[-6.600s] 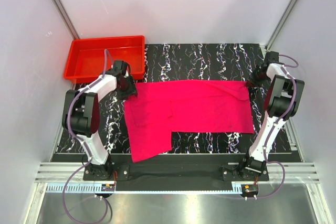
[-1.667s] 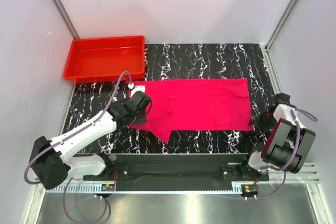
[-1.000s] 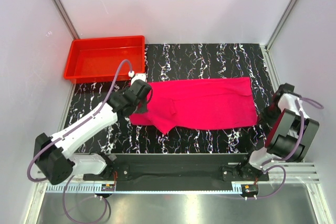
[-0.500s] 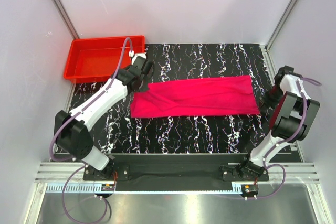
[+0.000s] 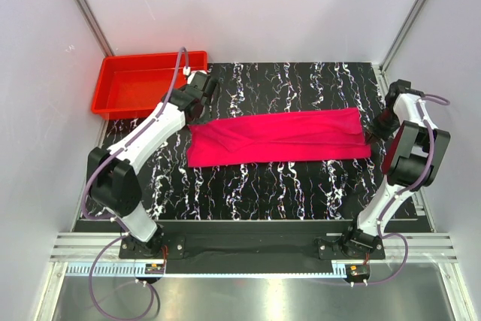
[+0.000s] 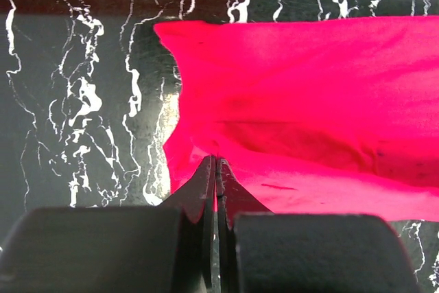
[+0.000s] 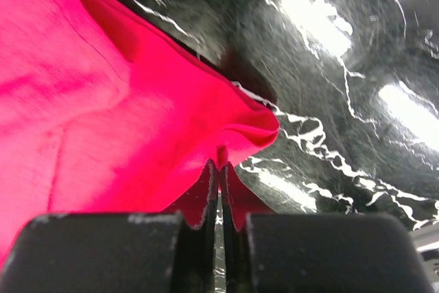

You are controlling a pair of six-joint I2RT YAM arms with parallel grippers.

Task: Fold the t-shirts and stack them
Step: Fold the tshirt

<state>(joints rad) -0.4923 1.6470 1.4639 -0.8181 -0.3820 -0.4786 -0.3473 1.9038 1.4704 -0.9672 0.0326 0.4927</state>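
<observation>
Now both arms stretched forward; left fingers [image 6: 200, 186] and right fingers [image 7: 232, 197] pinching opposite t-shirt [image 5: 278, 137] ends

No words, numbers, labels or brand marks can be read in any of the three views. The magenta-pink t-shirt [image 5: 278, 137] across the middle of the counter [image 5: 301, 186] is plain cloth, and the red tray [image 5: 150, 56] at the far left corner is plain plastic. Any marking on the arm bases [image 5: 150, 249] at the near edge is too small to make out.
</observation>
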